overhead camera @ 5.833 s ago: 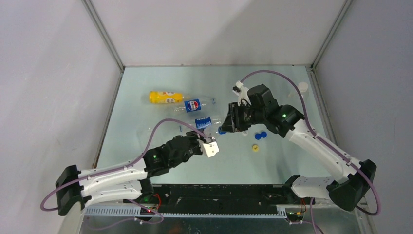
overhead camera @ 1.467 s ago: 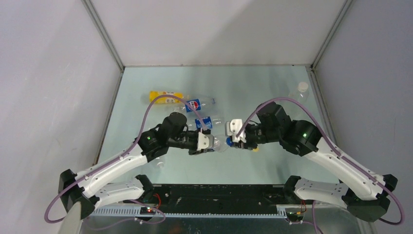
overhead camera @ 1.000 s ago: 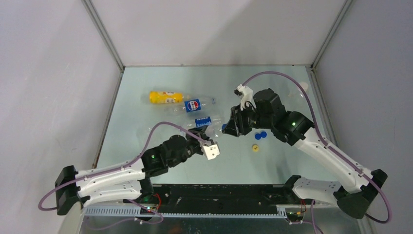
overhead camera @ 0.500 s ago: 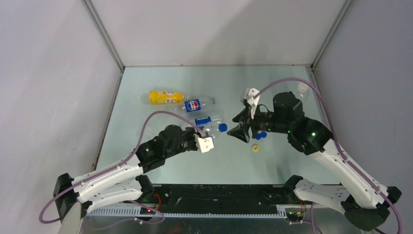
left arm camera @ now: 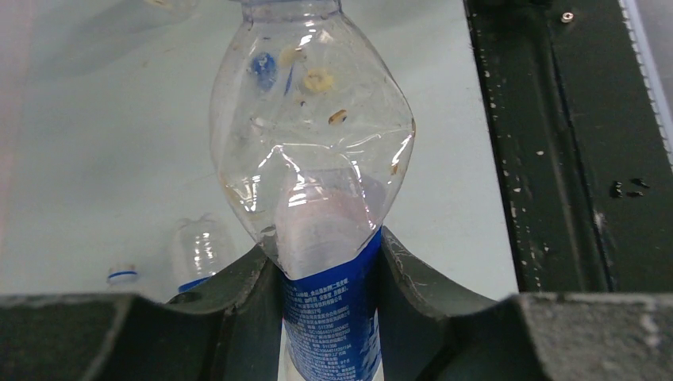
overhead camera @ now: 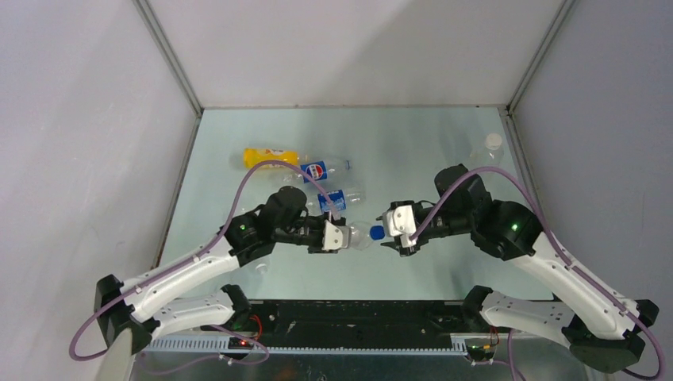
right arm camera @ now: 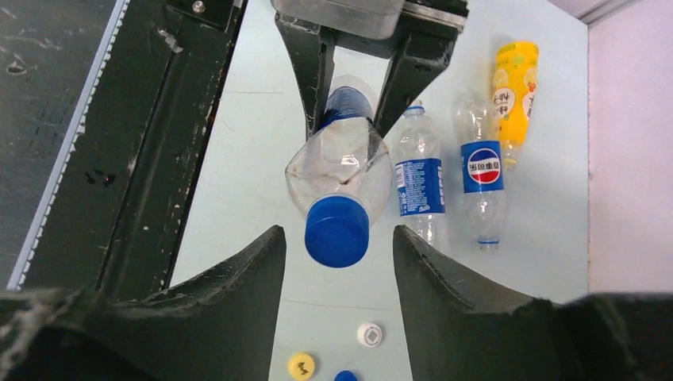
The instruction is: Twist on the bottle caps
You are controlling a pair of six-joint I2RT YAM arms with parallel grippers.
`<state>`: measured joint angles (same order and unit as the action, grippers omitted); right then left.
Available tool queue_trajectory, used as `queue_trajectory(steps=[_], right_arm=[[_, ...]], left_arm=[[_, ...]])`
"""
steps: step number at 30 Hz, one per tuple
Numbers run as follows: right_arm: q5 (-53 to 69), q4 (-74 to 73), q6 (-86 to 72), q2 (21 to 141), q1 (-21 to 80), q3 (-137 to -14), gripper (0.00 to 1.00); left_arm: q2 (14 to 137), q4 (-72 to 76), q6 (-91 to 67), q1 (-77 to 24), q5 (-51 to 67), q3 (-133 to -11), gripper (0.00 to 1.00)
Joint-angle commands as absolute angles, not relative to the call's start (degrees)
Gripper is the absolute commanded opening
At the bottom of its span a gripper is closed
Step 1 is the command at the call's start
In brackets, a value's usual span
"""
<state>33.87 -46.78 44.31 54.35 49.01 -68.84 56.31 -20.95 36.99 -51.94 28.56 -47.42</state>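
Observation:
My left gripper (overhead camera: 333, 236) is shut on a clear bottle (left arm camera: 311, 143) at its blue label (left arm camera: 333, 309) and holds it off the table, neck towards the right arm. A blue cap (right arm camera: 336, 230) sits on that neck. My right gripper (right arm camera: 338, 242) is open, its fingertips either side of the cap with a gap on each side. In the top view the cap (overhead camera: 378, 232) lies just left of my right gripper (overhead camera: 394, 231). Loose caps lie on the table below: one white (right arm camera: 369, 334), one yellow (right arm camera: 301, 366), two blue (right arm camera: 344, 376).
Three bottles lie behind the left arm: a yellow bottle (overhead camera: 270, 157), a Pepsi-labelled bottle (overhead camera: 321, 170) and a blue-labelled bottle (overhead camera: 341, 197). A white-capped clear bottle (overhead camera: 492, 147) stands at the far right. Another clear bottle (left arm camera: 198, 250) lies near the black front rail (left arm camera: 571, 143).
Both arms have come together at the table's middle. My left gripper lifted and turned the bottle towards the right arm; my right gripper swung up from the loose caps to the capped neck.

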Motion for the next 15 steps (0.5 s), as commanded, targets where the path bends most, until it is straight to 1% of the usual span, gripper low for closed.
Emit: queue_trajectory(steps=[1,6,10,14,15], right_arm=[[31.92,-47.87,50.25,55.10,50.91,-69.61,0.54],[31.35,-48.60,50.66,55.66,52.26,-69.61,0.50],[30.99,-49.01,50.29,56.10,52.60,-69.61,0.45],[30.33,-48.65,47.70,56.73,52.84,-69.63,0.35],[30.11,-48.00,45.92,56.84,52.91,-69.61,0.29]], left_arm=[[56.77,-22.79,36.49,-51.60,34.15,-50.14,0.11],[56.84,-21.62,35.73,-51.51,34.87,-50.26,0.11],[57.03,-21.16,35.17,-51.55,35.32,-50.27,0.11],[56.82,-20.52,34.80,-51.51,35.62,-50.27,0.11],[56.80,-20.31,34.67,-51.55,35.52,-50.27,0.11]])
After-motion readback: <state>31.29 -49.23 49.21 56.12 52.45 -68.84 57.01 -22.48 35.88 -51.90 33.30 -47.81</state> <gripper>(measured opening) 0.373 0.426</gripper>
